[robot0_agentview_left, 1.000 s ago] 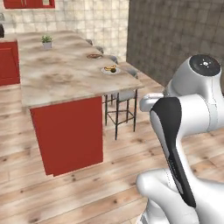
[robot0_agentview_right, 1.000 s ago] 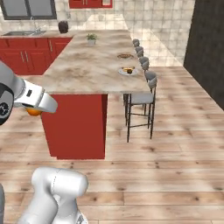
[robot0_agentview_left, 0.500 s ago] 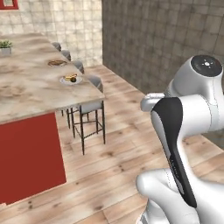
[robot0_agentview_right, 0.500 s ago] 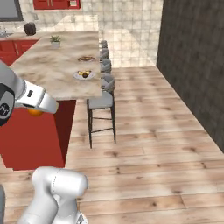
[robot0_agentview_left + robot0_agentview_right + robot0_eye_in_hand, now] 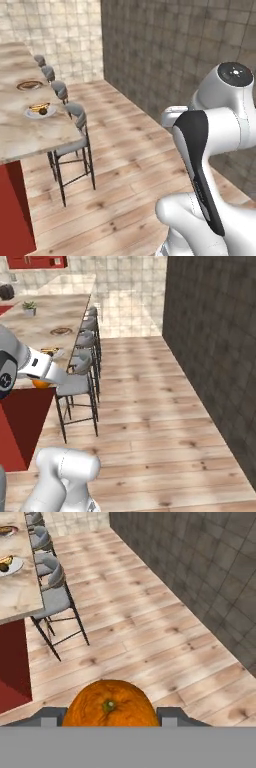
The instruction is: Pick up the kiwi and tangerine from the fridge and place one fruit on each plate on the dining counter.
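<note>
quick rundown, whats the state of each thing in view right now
claw: shut on the small bright orange tangerine
small bright orange tangerine: held in the claw, off the counter
pale grey-white round plate: on the beige marbled dining counter, already carrying food, with a small dark round item
dark reddish-brown-rimmed plate: on the same counter farther back, with brownish food on it
grey-seated stools: lined up along the counter

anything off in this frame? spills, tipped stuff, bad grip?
Nothing stands out. The small bright orange tangerine sits centred in the end effector; grey-seated stools stand upright along the beige marbled dining counter.
</note>
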